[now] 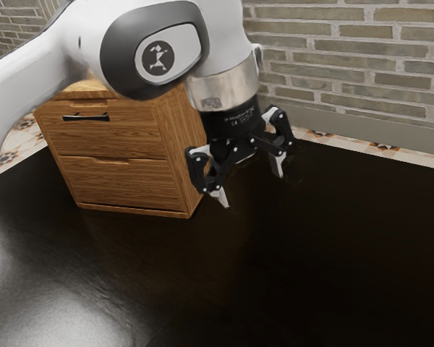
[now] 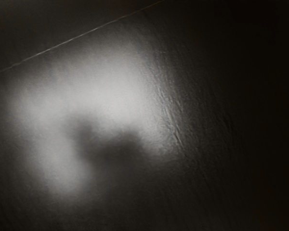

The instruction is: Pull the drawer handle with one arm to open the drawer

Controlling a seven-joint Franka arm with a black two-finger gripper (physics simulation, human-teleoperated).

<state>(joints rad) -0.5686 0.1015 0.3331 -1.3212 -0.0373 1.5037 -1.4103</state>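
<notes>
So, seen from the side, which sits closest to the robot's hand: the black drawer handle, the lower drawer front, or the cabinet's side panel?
1. Cabinet's side panel, right beside the open hand, on the exterior view's left.
2. Lower drawer front, around the corner, further left.
3. Black drawer handle, farthest, up on the top drawer.

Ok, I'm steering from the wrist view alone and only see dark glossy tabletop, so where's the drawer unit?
Observer: The brown wooden two-drawer cabinet stands on the dark table, toward the exterior view's left of the jaws.
Operator: And its handle?
Observer: A slim black bar handle sits on the upper drawer front; the jaws are clear of it.
Operator: Jaws ready?
Observer: Open, pointing down above the table, holding nothing.
</notes>
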